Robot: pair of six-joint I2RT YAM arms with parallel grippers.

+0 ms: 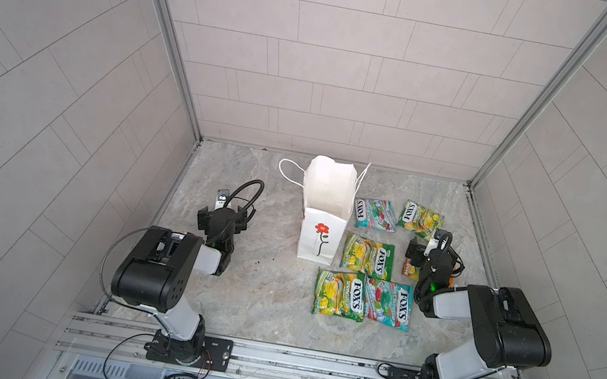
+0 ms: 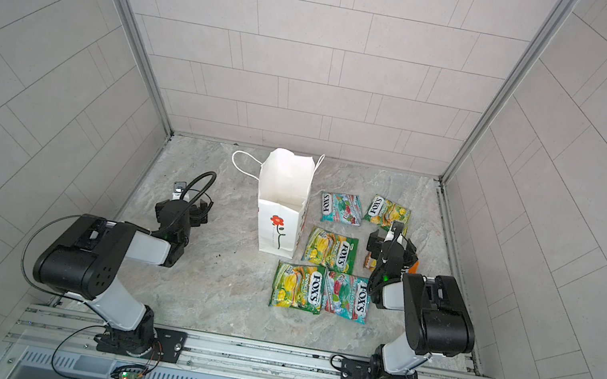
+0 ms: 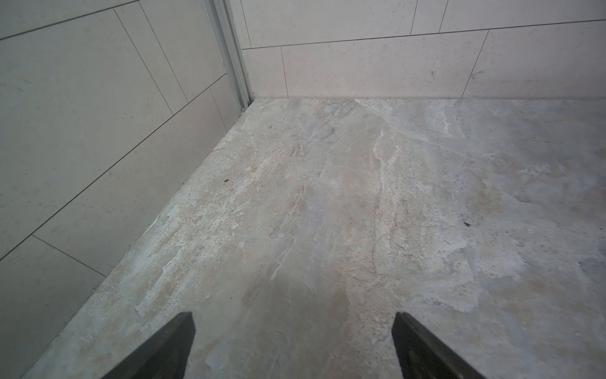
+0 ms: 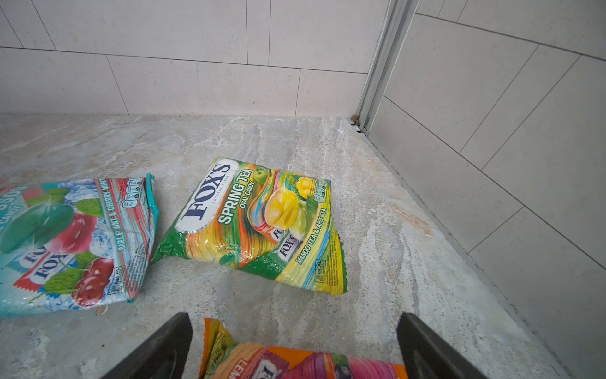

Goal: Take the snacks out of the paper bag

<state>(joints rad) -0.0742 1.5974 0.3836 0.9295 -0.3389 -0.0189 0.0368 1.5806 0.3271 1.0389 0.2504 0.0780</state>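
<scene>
The white paper bag (image 1: 320, 240) (image 2: 277, 232) with the red flower stands upright and open-topped at mid-table; only white paper shows inside it. Several FOX'S snacks lie flat to its right: a teal-red one (image 1: 375, 214) (image 4: 65, 242), a yellow-green one (image 1: 420, 218) (image 4: 255, 223), and nearer ones (image 1: 368, 256) (image 1: 340, 294) (image 1: 389, 303). My right gripper (image 1: 418, 253) (image 4: 293, 316) hangs open just over an orange snack (image 4: 295, 361) (image 1: 410, 270), which lies on the table between its fingers. My left gripper (image 1: 223, 217) (image 3: 293, 315) is open and empty over bare table, left of the bag.
The bag's cord handles (image 1: 288, 169) stick out at its far side. Tiled walls enclose the marble table (image 1: 253, 299) on three sides, with metal corner posts (image 1: 195, 125). A metal rail (image 1: 305, 363) carrying both arm bases runs along the front edge.
</scene>
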